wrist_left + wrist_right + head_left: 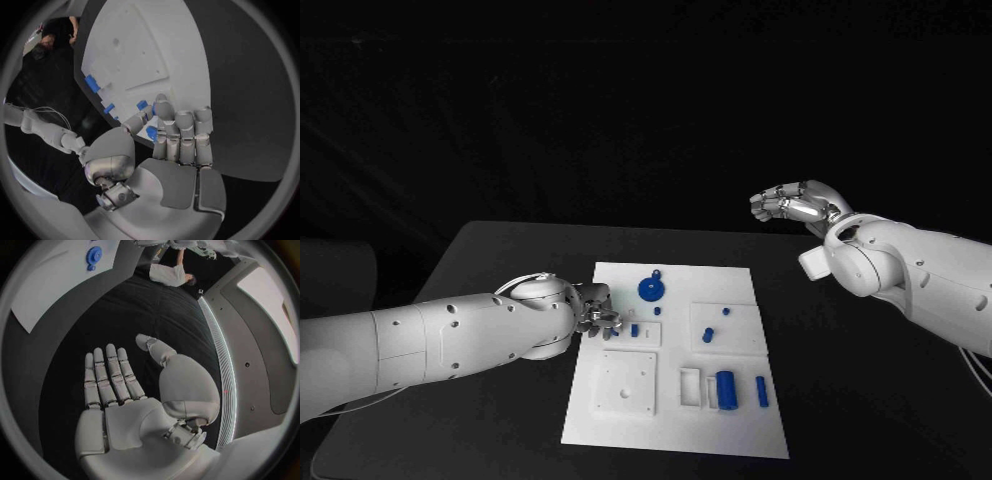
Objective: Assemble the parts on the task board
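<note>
Task board (pixel 678 400) left edge meets left hand (pixel 596 312); right hand (pixel 790 205) hangs clear

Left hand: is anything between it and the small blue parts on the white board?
Nothing visible. The left hand is at the board's left edge, fingers right by a small blue part. The right hand hangs raised, off to the other side, holding nothing.

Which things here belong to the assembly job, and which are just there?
Belonging to the job:
- white rectangular task board
- round blue gear-like part
- blue cylindrical peg
- slim blue rod
- small blue piece at the left robot hand

Just there:
- black table
- right robot hand, raised, holding nothing
</note>
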Controlling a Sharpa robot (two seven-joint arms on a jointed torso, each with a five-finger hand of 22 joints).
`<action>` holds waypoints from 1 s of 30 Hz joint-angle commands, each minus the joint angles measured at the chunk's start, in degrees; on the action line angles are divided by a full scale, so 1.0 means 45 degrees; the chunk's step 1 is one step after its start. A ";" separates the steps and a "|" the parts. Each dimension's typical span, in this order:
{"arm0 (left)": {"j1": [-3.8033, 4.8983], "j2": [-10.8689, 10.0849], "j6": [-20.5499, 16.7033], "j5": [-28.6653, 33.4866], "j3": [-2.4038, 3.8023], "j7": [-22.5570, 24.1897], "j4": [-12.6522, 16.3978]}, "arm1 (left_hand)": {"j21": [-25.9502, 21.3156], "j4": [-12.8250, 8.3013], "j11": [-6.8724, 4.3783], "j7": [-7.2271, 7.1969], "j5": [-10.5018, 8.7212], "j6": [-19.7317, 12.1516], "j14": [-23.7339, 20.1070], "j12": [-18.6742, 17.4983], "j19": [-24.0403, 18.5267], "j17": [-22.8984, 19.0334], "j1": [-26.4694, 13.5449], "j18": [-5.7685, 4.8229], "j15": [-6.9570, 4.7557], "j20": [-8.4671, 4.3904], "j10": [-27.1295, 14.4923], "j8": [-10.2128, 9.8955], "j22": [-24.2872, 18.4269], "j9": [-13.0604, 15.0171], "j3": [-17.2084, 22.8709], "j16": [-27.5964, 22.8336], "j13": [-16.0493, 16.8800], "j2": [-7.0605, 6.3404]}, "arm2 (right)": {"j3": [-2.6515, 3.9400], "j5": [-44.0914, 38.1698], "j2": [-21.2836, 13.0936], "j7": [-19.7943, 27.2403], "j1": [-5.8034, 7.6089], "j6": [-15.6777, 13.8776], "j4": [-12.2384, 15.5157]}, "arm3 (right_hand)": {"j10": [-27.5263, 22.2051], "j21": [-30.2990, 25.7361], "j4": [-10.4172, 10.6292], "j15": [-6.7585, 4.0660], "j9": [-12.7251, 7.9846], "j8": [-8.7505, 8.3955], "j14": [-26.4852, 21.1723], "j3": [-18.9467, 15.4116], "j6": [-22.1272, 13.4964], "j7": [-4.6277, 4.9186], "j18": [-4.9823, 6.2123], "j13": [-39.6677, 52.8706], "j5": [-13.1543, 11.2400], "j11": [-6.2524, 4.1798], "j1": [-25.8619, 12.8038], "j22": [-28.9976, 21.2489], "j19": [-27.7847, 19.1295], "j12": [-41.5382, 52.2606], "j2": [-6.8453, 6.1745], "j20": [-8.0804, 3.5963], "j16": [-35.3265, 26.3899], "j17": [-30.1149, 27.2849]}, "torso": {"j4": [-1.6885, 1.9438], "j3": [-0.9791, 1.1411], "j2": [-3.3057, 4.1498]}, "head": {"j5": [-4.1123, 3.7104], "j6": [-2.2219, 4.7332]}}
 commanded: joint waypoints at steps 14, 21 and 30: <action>-0.0027 0.0020 0.0122 -0.0285 -0.0016 -0.0138 0.0087 | 0.0134 -0.0098 -0.0471 -0.0334 0.0067 0.0259 -0.0010 0.0104 -0.0043 0.0033 0.0362 0.0239 -0.0077 -0.1013 0.0198 0.0086 0.0282 0.0029 0.0216 0.0118 0.0045 0.0218 | 0.0005 -0.0062 -0.0010 0.0097 -0.0012 0.0213 0.0031 | 0.0090 -0.0102 0.0047 0.0001 -0.0025 0.0051 -0.0090 -0.0055 0.0092 0.0162 -0.0196 -0.0020 0.0084 0.0033 -0.0029 0.0035 0.0003 -0.0053 0.0106 0.0037 0.0089 -0.0033 | -0.0015 0.0017 0.0000 | 0.0022 -0.0008; -0.0028 0.0087 0.0242 -0.0164 -0.0016 -0.0112 0.0086 | 0.0159 -0.0099 -0.0478 -0.0336 0.0067 0.0258 -0.0005 0.0124 -0.0044 0.0037 0.0352 0.0239 -0.0074 -0.1009 0.0198 0.0107 0.0282 0.0033 0.0201 0.0134 0.0056 0.0221 | 0.0005 -0.0062 -0.0008 0.0082 -0.0013 0.0237 0.0034 | 0.0092 -0.0111 0.0048 0.0001 -0.0027 0.0053 -0.0092 -0.0058 0.0093 0.0161 -0.0194 -0.0020 0.0092 0.0031 -0.0031 0.0042 0.0006 -0.0053 0.0108 0.0036 0.0094 -0.0040 | -0.0018 0.0026 0.0006 | 0.0035 -0.0010; -0.0115 0.0210 0.0568 0.0060 -0.0017 -0.0132 -0.0050 | 0.0317 -0.0126 -0.0485 -0.0349 0.0561 0.0210 -0.0020 0.0260 -0.0142 0.0036 -0.0156 0.0255 -0.0070 -0.0990 0.0133 0.0269 0.0262 0.0057 0.0080 0.0213 0.0132 0.0517 | 0.0005 -0.0064 -0.0010 0.0075 -0.0013 0.0262 0.0039 | 0.0093 -0.0119 0.0046 0.0001 -0.0028 0.0054 -0.0093 -0.0056 0.0094 0.0159 -0.0192 -0.0019 0.0101 0.0030 -0.0024 0.0050 0.0008 -0.0054 0.0117 0.0034 0.0099 -0.0048 | -0.0029 0.0028 0.0006 | 0.0039 -0.0026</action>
